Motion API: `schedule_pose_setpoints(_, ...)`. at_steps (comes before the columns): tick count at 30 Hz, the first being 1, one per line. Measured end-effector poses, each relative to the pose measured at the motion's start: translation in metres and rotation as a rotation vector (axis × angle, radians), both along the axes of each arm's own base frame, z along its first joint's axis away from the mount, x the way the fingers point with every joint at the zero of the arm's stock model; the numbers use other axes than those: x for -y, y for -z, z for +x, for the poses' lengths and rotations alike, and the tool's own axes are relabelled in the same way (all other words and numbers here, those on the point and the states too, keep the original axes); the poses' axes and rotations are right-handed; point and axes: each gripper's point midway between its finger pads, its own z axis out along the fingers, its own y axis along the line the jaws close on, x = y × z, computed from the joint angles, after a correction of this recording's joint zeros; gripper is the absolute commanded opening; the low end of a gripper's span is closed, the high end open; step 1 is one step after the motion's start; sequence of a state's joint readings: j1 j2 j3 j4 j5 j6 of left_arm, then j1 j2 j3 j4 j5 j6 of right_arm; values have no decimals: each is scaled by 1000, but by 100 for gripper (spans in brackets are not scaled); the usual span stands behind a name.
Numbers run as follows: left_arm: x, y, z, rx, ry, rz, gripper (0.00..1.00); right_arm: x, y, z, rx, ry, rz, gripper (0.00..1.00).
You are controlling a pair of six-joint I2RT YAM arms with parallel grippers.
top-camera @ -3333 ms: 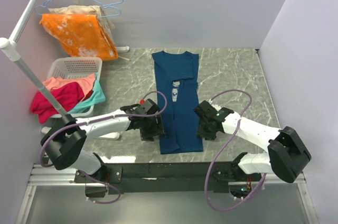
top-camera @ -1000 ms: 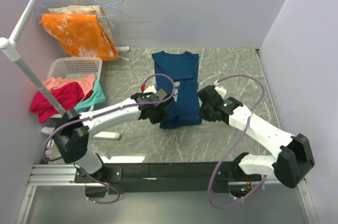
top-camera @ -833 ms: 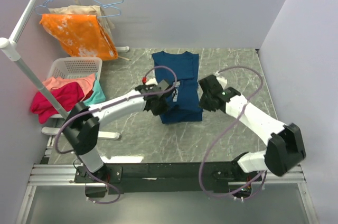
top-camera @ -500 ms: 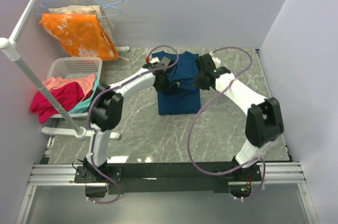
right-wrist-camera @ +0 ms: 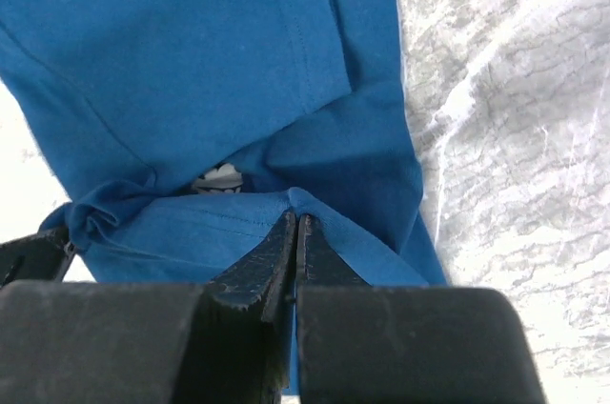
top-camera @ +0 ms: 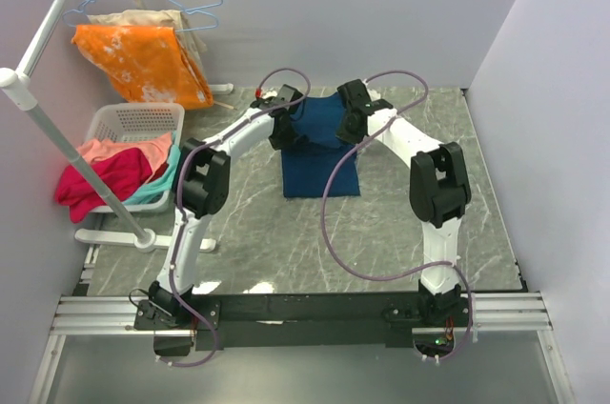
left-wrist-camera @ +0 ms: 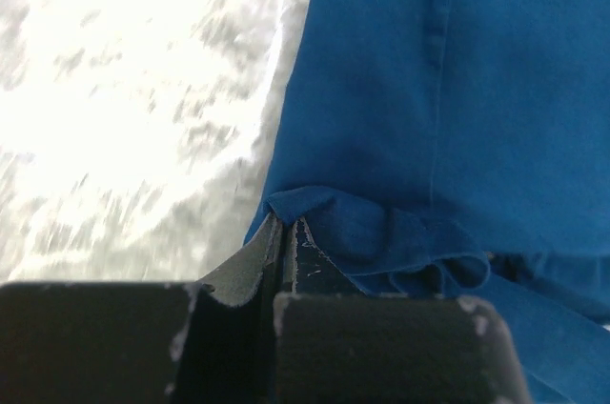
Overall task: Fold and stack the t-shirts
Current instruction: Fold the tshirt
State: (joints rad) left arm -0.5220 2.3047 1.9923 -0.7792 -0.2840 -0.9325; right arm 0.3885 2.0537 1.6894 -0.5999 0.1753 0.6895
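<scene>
A navy blue t-shirt (top-camera: 320,164) lies folded on the marble table, toward the far wall. Both arms reach out to about its middle. My left gripper (top-camera: 284,130) is shut on a bunched corner of the t-shirt (left-wrist-camera: 457,90); its tips (left-wrist-camera: 284,223) pinch the cloth edge. On the other corner my right gripper (top-camera: 351,126) is shut too, and blue cloth (right-wrist-camera: 191,42) folds over its tips (right-wrist-camera: 295,218). A sliver of the pale print (right-wrist-camera: 217,178) peeks out between the layers.
A white basket (top-camera: 133,120) with pink, red and teal clothes (top-camera: 105,171) stands at the left. An orange garment (top-camera: 143,61) hangs on a hanger by the back left. A white rack pole (top-camera: 57,128) slants over the basket. Walls close in behind and on the right.
Both grippers have carried the shirt's near hem away from the bases to about the middle, folding the shirt over itself. The arms are now stretched out.
</scene>
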Motion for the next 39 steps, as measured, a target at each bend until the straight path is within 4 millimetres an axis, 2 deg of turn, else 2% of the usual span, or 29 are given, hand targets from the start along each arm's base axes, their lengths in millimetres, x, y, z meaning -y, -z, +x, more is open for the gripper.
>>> schedule_pose_setpoints(1, -1, 4, 3, -2, 10, -4, 6, 0, 2, 1, -5, 2, -2, 19)
schedule_pose_setpoints(3, -1, 13, 7, -10, 29, -9, 20, -1, 4, 5, -6, 10, 3, 38)
schedule_pose_setpoints(5, -3, 20, 11, -6, 55, -3, 32, -1, 4, 6, -6, 19, 6, 39)
schedule_pose_setpoints(7, -5, 24, 17, 15, 76, -5, 34, 1, 4, 8, 1, 25, 8, 40)
schedule_pose_setpoints(11, -7, 19, 36, 82, 102, -20, 48, 4, 0, 15, 22, 44, 10, 40)
schedule_pose_setpoints(15, -10, 1, 63, 196, 105, -40, 54, 5, -19, 34, 85, 62, 20, 39)
schedule_pose_setpoints(17, -13, -10, 70, 240, 99, -45, 55, 6, -27, 42, 118, 71, 23, 39)
schedule_pose_setpoints(20, -15, -34, 76, 295, 96, -54, 54, 10, -34, 49, 144, 77, 24, 38)
schedule_pose_setpoints(23, -14, -58, 75, 339, 98, -70, 55, 16, -30, 46, 134, 79, 13, 37)
schedule_pose_setpoints(26, -18, -74, 56, 355, 109, -87, 55, 24, -16, 21, 92, 66, 2, 36)
schedule_pose_setpoints(29, -23, -78, 28, 307, 140, -97, 54, 29, -5, -7, 33, 47, -3, 36)
schedule_pose_setpoints(32, -19, -77, 11, 252, 177, -109, 53, 33, 2, -33, -6, 29, 5, 37)
schedule_pose_setpoints(34, -15, -63, -6, 194, 213, -116, 53, 37, 5, -54, -37, 10, 10, 38)
schedule_pose_setpoints(39, -7, -11, -66, -3, 309, -126, 52, 32, 1, -70, -49, -39, 35, 39)
